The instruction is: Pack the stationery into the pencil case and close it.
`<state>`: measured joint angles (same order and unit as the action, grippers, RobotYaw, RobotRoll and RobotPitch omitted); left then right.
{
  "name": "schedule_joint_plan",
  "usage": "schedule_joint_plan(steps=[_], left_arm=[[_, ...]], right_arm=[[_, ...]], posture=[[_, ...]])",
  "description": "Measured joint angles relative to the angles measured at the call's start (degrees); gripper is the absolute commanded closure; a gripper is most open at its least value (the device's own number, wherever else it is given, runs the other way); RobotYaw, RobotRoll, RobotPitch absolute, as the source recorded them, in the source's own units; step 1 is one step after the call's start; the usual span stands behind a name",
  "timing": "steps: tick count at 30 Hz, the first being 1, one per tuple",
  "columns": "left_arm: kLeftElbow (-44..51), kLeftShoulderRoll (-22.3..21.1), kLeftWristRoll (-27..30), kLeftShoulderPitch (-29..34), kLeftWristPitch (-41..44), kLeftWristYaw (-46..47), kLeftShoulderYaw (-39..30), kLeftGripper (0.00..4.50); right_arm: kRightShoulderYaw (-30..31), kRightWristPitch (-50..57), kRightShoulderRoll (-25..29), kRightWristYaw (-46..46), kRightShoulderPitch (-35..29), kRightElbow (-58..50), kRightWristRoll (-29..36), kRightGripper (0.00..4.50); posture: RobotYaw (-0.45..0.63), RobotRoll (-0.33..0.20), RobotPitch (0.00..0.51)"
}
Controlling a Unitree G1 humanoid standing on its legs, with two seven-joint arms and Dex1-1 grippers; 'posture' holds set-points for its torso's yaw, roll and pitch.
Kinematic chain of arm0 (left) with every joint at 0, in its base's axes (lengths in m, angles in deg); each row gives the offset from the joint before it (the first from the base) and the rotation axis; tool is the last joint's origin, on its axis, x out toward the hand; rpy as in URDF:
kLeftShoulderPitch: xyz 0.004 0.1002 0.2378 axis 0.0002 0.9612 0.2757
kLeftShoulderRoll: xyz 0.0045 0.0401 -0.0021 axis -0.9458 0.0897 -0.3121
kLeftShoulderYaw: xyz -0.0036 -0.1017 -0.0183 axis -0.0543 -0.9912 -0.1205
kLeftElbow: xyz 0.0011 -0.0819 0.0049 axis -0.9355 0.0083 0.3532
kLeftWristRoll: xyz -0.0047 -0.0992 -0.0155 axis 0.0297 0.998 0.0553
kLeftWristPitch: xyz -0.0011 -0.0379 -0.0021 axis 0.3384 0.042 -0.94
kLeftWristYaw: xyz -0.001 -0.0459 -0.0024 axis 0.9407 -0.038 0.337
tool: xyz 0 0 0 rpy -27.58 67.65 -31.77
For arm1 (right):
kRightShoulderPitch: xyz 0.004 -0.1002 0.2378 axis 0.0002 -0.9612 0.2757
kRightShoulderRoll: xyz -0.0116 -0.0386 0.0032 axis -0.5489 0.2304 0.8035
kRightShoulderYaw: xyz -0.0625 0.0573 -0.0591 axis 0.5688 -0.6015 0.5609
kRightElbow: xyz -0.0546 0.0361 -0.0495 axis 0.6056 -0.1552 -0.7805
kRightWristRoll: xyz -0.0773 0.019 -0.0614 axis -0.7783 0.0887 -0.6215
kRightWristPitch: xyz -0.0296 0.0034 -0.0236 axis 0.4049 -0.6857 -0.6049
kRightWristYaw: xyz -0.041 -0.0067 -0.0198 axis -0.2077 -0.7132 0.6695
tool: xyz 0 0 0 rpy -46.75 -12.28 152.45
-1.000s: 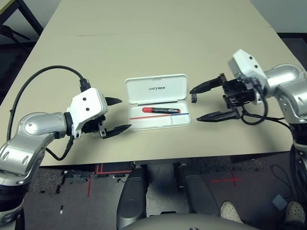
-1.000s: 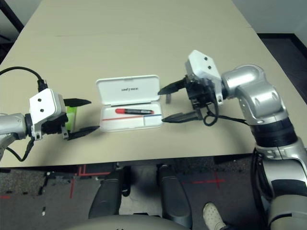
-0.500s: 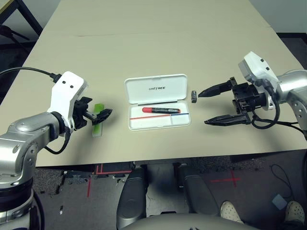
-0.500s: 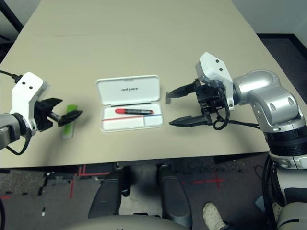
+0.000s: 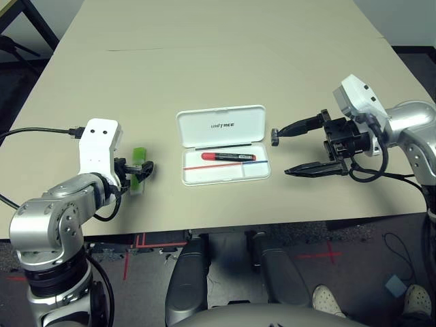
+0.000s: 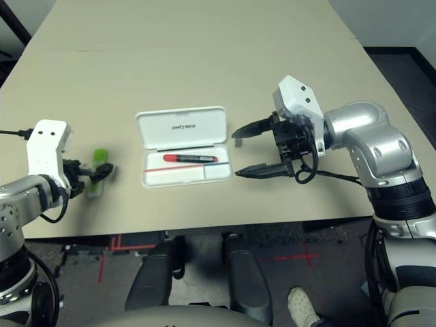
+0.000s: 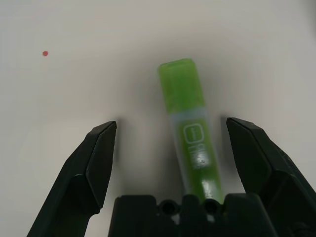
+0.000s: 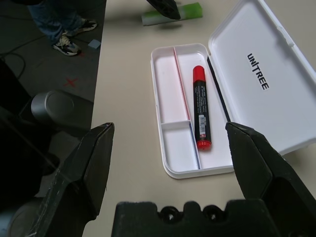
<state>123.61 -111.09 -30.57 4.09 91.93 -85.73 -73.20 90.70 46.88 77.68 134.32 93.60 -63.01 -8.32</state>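
The white pencil case [image 5: 221, 127] lies open mid-table, its "UNITREE" lid flat behind the tray [image 8: 170, 98]. The red marker [image 5: 228, 157] rests in the tray's long compartment. Left of the case, the lime-green-and-white stick [image 7: 190, 133] lies flat on the table. My left gripper [image 7: 171, 123] is lowered over it, open, with a finger on either side and not touching. Right of the case, my right gripper [image 5: 285, 151] hangs open above the table. The tiny dark grey piece [image 5: 274, 140] sits right at the tip of its far finger.
The tan table [image 5: 218, 61] stretches bare behind the case. Its front edge runs close under both grippers. A cable [image 5: 41, 129] trails from my left wrist. A person's legs and shoes [image 8: 59, 24] stand on the floor beyond the table's front edge.
My left gripper swung left away from the case and came down over the green stick. My right gripper drew back to the right, then edged left again to the dark piece.
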Motion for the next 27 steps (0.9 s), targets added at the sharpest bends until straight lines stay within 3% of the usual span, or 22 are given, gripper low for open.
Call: schedule_joint_plan(steps=[13, 17, 23, 27], left_arm=[[0.17, 6.79, -0.98, -0.03, 0.0, 1.98, -1.1, 0.0], [0.15, 6.93, -0.76, 0.09, -0.05, 2.15, -1.67, 0.91], [0.02, 5.84, 0.53, 0.62, -0.03, 2.1, -2.33, 3.32], [-0.3, 3.85, 2.21, 0.72, 0.06, 1.63, -2.32, 3.42]], right_arm=[[0.0, -0.08, -0.05, -1.65, -0.28, -0.54, -0.5, 0.02], [0.0, -0.06, -0.09, -2.17, -0.41, -1.15, -0.51, 0.0], [0.0, -0.04, -0.44, -3.05, -0.66, -1.33, -0.54, 0.0], [0.0, -0.02, -0.49, -3.3, -1.14, -1.35, -0.58, 0.0]], posture=[[0.11, 0.0, 0.25], [0.11, 0.0, 0.256], [0.11, 0.0, 0.261], [0.11, 0.0, 0.263]])
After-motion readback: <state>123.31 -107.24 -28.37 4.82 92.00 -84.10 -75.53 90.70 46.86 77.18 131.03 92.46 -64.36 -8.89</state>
